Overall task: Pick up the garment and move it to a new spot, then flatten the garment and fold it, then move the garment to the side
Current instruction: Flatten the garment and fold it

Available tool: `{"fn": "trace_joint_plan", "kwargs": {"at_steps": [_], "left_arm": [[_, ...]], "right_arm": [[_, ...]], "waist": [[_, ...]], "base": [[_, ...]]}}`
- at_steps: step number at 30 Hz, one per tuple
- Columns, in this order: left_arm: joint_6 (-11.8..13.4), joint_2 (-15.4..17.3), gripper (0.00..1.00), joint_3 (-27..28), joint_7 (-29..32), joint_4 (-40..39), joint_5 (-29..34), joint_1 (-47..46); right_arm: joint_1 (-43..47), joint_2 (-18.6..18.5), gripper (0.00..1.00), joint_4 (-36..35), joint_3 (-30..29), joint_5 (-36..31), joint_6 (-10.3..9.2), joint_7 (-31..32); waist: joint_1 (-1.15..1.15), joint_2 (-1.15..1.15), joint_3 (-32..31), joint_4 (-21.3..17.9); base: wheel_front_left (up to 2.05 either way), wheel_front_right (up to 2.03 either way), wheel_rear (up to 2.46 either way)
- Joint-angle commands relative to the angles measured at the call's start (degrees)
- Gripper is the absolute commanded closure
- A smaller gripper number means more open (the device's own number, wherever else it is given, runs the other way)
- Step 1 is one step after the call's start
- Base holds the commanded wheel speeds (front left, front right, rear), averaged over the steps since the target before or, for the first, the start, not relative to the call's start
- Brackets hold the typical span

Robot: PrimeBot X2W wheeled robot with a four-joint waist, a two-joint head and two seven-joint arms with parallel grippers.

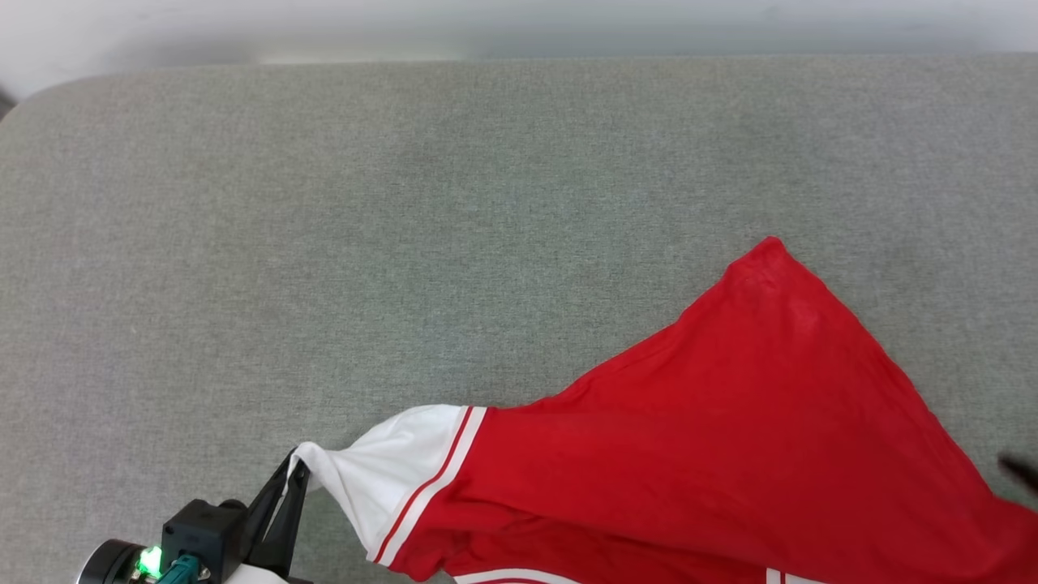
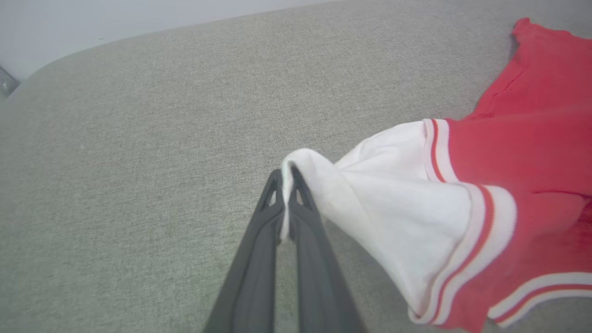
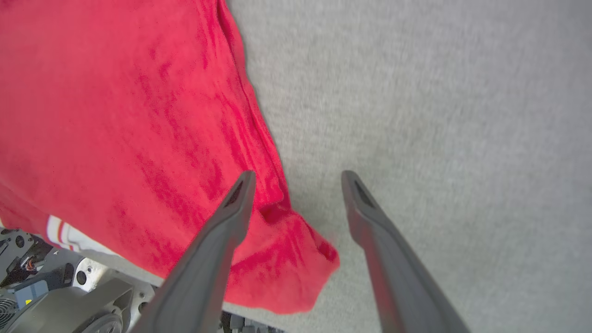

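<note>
The garment (image 1: 730, 438) lay on the grey fabric surface (image 1: 405, 203), toward the robot's near right. Its red body spread in a rough triangle, with one corner pointing away from the robot and the lower part running off the bottom and right edges of the head view. The side facing up was plain red. The only markings to be seen were the trim: a white band with a thin red stripe where the white sleeve (image 1: 389, 462) met the body, and more white-and-red banding at the bottom edge.

The left gripper (image 1: 296, 469) sat at the lower left of the head view, its two dark fingers pressed together on the tip of the white sleeve. In the left wrist view a fold of white cloth was pinched between the fingertips (image 2: 303, 206), and the sleeve stretched from there toward the red body. A green light (image 1: 150, 560) glowed on the wrist behind the gripper.

The right gripper (image 3: 298, 178) had its jaws standing wide apart, gripping nothing. In the right wrist view its fingers hung over a loose red corner of the garment — one finger crossing the cloth, the other over bare grey surface. Whether either touched anything could not be told. Parts of the robot's grey base (image 3: 55, 286) showed past the cloth's edge at the lower left of that view.
</note>
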Motion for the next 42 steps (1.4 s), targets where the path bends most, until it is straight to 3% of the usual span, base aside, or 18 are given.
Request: {"fn": "trace_joint_plan", "kwargs": {"at_steps": [1,5,8,13,20,28,36,37,38,42], "left_arm": [[-0.11,0.08,1.0,0.06,0.04,-0.14,0.42,-0.88],[-0.17,-0.15,1.0,-0.06,0.19,-0.43,0.8,-1.78],[-0.64,-0.5,1.0,-0.35,0.43,-0.44,1.27,-2.99],[-1.53,-1.51,1.0,-0.97,0.69,0.16,2.18,-5.48],[-2.43,-3.14,1.0,-1.8,0.94,0.89,3.48,-8.61],[-2.88,-4.46,1.0,-1.94,0.59,1.68,4.05,-10.64],[-3.6,-5.9,1.0,-2.09,0.13,3.25,4.08,-11.6],[-3.7,-6.02,1.0,-2.01,0.09,3.54,3.9,-11.57],[-3.75,-6.02,1.0,-1.93,0.09,3.86,3.72,-11.44],[-3.82,-5.62,1.0,-1.21,-0.19,4.94,3.22,-10.58]], "right_arm": [[-1.93,0.38,0.0,-1.77,-1.77,-1.02,-0.02,0.51],[-8.1,0.21,0.0,-7.98,-5.42,-4.67,-0.02,4.32],[-15.02,0.54,0.0,-11.05,-4.2,-6.96,-0.02,9.28],[-28.35,2.71,0.0,-10.74,3.51,-9.94,-0.02,19.79],[-44.57,8.48,0.0,-2.13,15.9,-13.9,-0.02,29.59],[-53.31,15.15,0.0,9.85,23.44,-14.16,-0.02,29.04],[-49.6,15.6,0.0,14.98,34.68,-11.39,0.08,26.69],[-49.71,15.45,0.69,15.21,35.46,-11.18,0.08,25.85],[-50.07,15.3,1.0,15.33,36.2,-10.97,0.08,25.0],[-54.43,15.37,1.0,14.85,36.77,-10.74,-0.02,18.3]], "waist": [[0.0,0.0,0.2,0.21],[0.0,0.0,1.49,0.72],[0.0,0.0,2.96,1.38],[0.0,0.0,5.32,2.77],[0.0,0.0,8.66,4.93],[0.0,0.0,12.01,6.98],[0.0,0.0,13.06,7.74],[0.0,0.0,12.87,7.62],[0.0,0.0,12.51,7.42],[0.0,0.0,9.99,6.21]], "base": [[0.0,0.0,0.0],[0.0,0.0,0.0],[0.0,0.0,0.0],[0.0,0.0,0.0],[0.0,0.0,0.0],[0.0,0.0,0.0],[0.0,0.0,0.0],[0.0,0.0,0.0],[0.0,0.0,0.0],[0.0,0.0,0.0]]}}
